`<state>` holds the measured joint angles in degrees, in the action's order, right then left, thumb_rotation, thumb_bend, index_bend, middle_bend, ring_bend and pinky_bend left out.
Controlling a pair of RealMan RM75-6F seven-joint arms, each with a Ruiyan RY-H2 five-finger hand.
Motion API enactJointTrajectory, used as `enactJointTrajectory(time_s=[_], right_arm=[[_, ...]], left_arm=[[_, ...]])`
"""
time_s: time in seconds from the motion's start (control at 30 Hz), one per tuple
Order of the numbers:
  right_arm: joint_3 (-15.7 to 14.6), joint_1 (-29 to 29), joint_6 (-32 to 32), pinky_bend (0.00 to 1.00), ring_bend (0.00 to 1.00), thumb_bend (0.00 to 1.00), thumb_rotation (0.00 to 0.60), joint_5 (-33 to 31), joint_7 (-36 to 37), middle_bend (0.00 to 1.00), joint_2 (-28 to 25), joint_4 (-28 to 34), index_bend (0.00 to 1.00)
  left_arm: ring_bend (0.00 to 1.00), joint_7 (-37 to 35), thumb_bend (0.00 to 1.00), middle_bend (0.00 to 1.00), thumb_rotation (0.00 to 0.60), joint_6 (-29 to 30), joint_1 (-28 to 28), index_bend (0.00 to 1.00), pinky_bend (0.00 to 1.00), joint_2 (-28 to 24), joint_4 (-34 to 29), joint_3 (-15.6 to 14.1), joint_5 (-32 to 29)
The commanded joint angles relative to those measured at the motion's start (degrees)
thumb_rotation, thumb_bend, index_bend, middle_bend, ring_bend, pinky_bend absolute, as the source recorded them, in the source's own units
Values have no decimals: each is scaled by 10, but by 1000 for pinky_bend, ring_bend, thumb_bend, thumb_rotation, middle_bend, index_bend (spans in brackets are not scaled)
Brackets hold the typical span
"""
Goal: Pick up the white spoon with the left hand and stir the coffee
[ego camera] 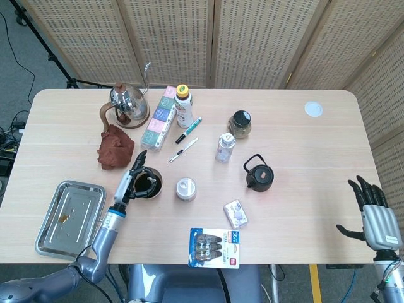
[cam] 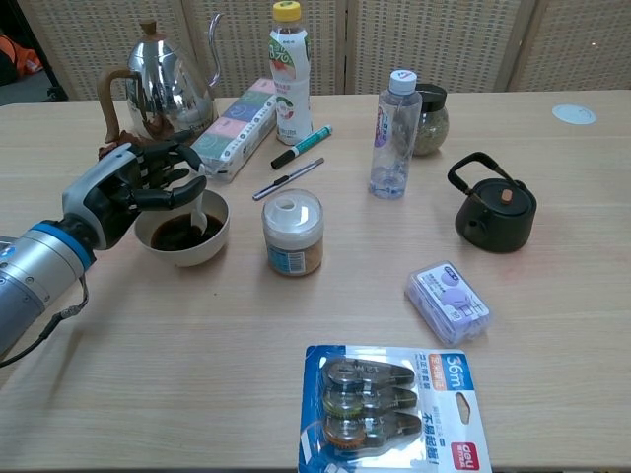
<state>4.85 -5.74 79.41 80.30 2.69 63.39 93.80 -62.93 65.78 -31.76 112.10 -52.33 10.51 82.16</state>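
Observation:
A white cup of dark coffee stands near the table's left front; from the head view the cup is seen from above. My left hand hovers at the cup's left rim and pinches a white spoon, whose lower end dips into the coffee. The same hand appears in the head view just left of the cup. My right hand hangs off the table's right front edge with fingers spread and nothing in it.
Behind the cup are a silver kettle, a brown cloth, a tissue pack and a drink bottle. A small jar stands right of the cup. A metal tray lies left; a black teapot further right.

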Motion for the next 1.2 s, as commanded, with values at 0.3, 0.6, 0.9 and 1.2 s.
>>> enactJointTrajectory(time_s=[0.3,0.6,0.9,1.2], right_arm=[[0,0,1,0,0,0,600,1,1,0,-1,1,0],[-2,1,3,0,0,0,600,5,0,0,-1,3,0],[-1,0,0,0,0,0,600,2,-2,0,1,2,0],[0,0,1,0,0,0,600,0,3,0,-1,1,0]], left_arm=[[0,-13,496,0,600,1,6,633,0,-10,-33,-17,10],[0,-27,512,0,600,5,22,633,0,-22,-43,-30,12],[0,-5,514,0,600,19,18,633,0,-1,0,-11,3],[0,19,514,0,600,8,-4,633,0,18,11,-2,5]])
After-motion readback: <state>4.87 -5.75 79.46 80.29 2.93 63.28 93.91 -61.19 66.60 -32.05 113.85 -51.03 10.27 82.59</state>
